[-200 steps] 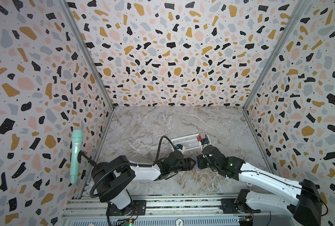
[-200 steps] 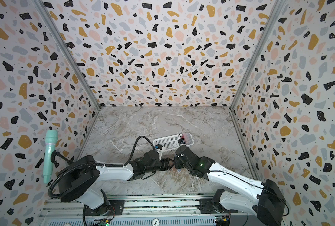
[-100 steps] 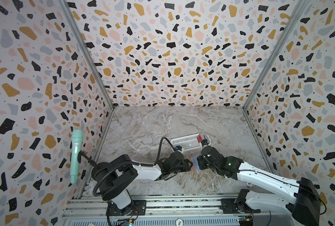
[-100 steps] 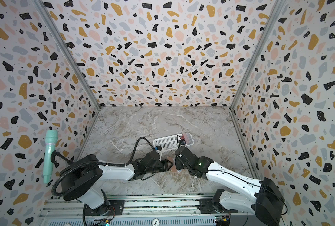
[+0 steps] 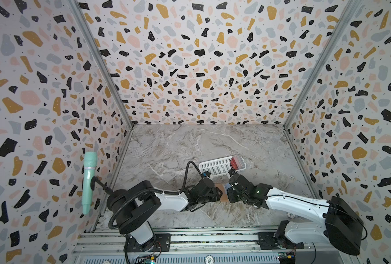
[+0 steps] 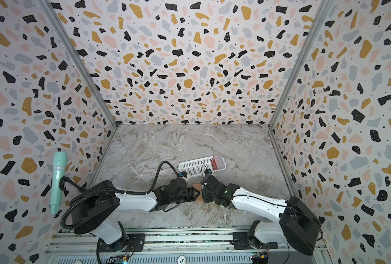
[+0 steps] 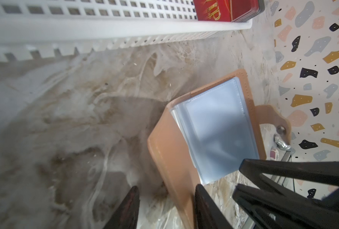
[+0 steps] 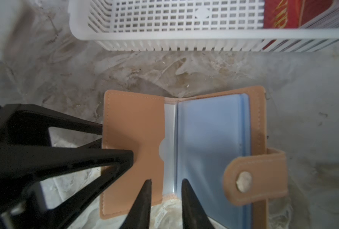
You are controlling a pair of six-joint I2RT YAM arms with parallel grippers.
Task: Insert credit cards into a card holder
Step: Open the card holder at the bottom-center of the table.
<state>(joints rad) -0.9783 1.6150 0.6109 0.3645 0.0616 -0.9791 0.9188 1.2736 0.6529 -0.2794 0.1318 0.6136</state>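
Note:
The tan card holder lies open on the marble floor between my two arms, its pale blue clear sleeves showing and its snap tab folded over them. In both top views it is a small tan patch. One cover is tilted up between the parted fingers of my left gripper, against one finger. My right gripper hovers open over the spine. The red credit cards are stacked in the basket's end.
The white slotted basket stands just behind the card holder, close to both grippers. A teal microphone hangs on the left wall. Terrazzo walls close in three sides, and a metal rail runs along the front.
My right gripper's jaws have parted from shut. My left gripper's jaws have narrowed around the cover. My right arm has come down, while my left arm stays about where it was.

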